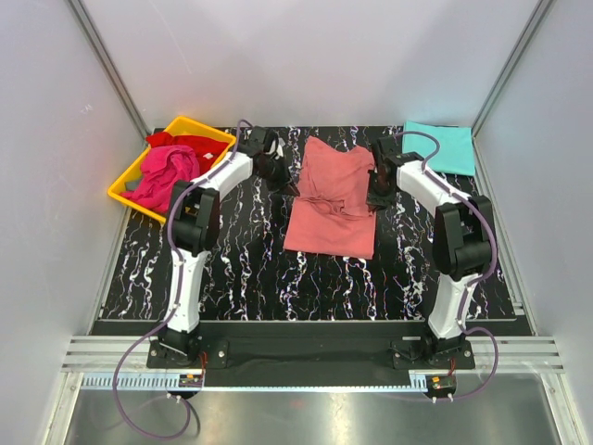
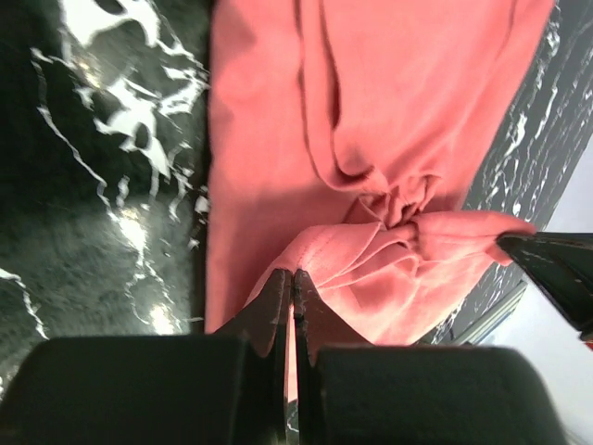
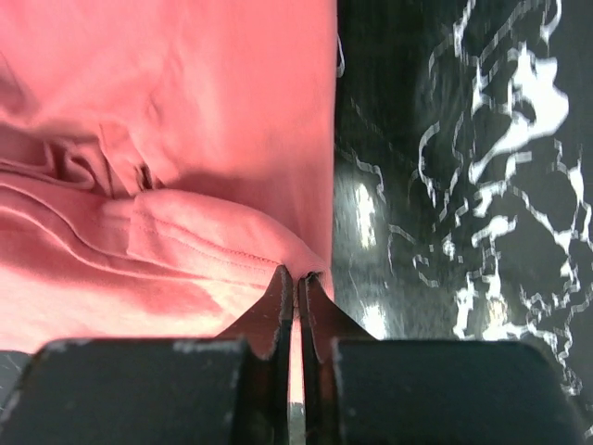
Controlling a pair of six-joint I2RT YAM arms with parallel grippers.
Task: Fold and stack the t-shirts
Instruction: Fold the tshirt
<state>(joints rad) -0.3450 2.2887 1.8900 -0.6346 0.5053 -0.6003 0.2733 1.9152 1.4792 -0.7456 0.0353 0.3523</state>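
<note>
The black table has white veins like marble. In its middle lies the salmon-pink shirt, with the near part flat and the far part gathered in soft folds. The left claw is closed narrowly on the shirt's left edge, and a thin strip of cloth shows between its dark fingers. The right claw pinches the right edge in the same way, beside a rolled hem. At the far left, a yellow plastic tray holds the crumpled magenta shirt and the red shirt. At the far right, the turquoise shirt lies flat as a neat rectangle.
</note>
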